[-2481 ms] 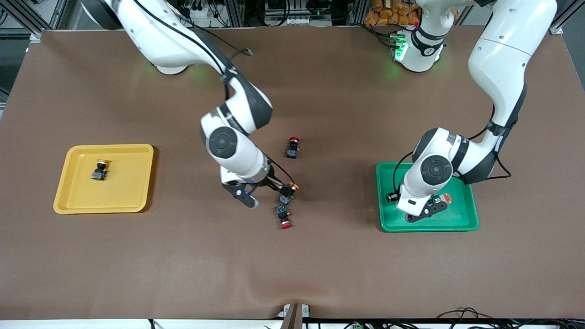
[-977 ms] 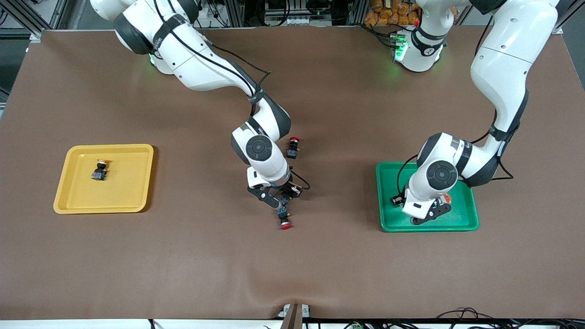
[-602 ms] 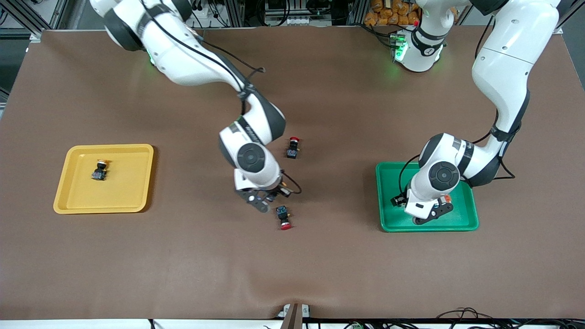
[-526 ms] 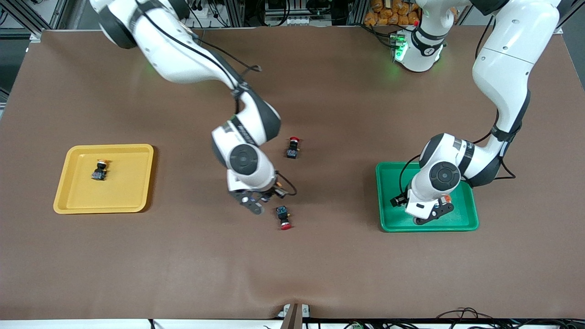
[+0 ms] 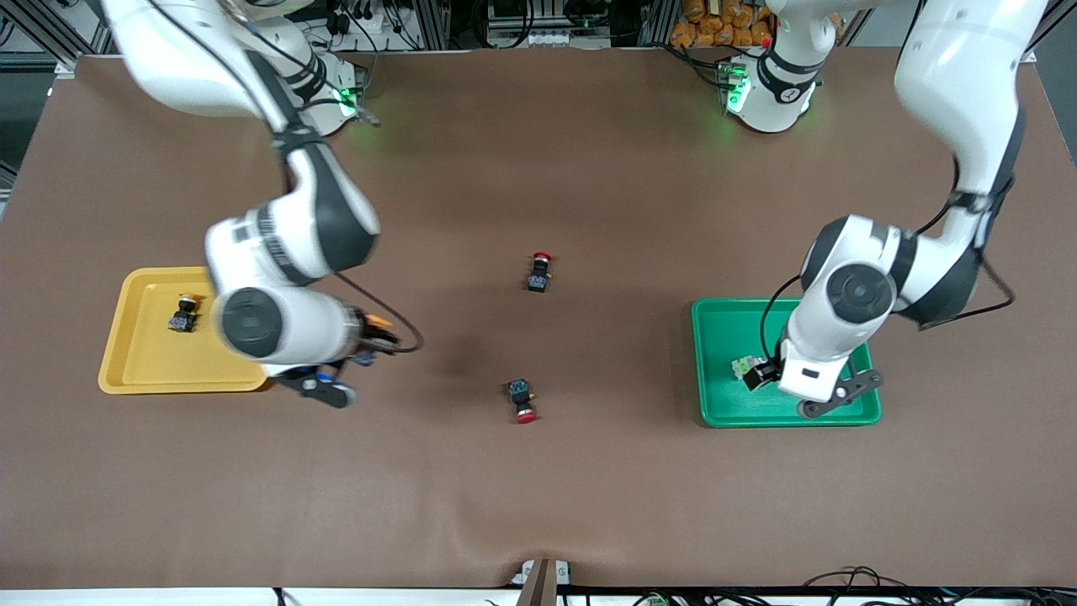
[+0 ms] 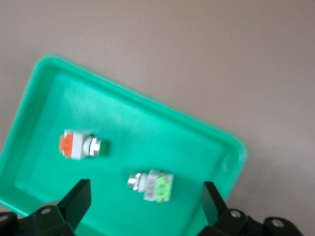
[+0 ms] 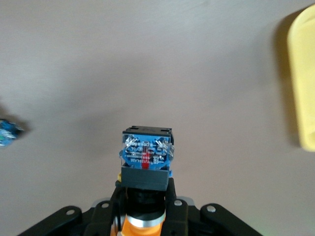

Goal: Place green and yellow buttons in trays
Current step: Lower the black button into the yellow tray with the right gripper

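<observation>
My right gripper (image 5: 347, 366) is shut on a black button with a yellow-orange cap (image 7: 146, 152), in the air beside the yellow tray (image 5: 189, 362) at its corner toward the table's middle. The tray's edge shows in the right wrist view (image 7: 302, 78). Another yellow-capped button (image 5: 183, 313) lies in that tray. My left gripper (image 6: 145, 211) is open and empty above the green tray (image 6: 147, 118). A silver-grey green-ended button (image 6: 151, 182) and an orange-ended one (image 6: 81, 146) lie in it. In the front view the green-ended button (image 5: 742, 367) shows in the green tray (image 5: 724, 404); the orange-ended one is hidden by the arm.
Two black switches with red caps lie at the table's middle, one (image 5: 538, 273) farther from the front camera than the other (image 5: 522, 400). The brown mat lies flat near its front edge.
My right gripper closed on the yellow-capped button beside the nearer red switch and carried it across to the yellow tray's edge. My left gripper rose over the green tray, uncovering the green-ended button.
</observation>
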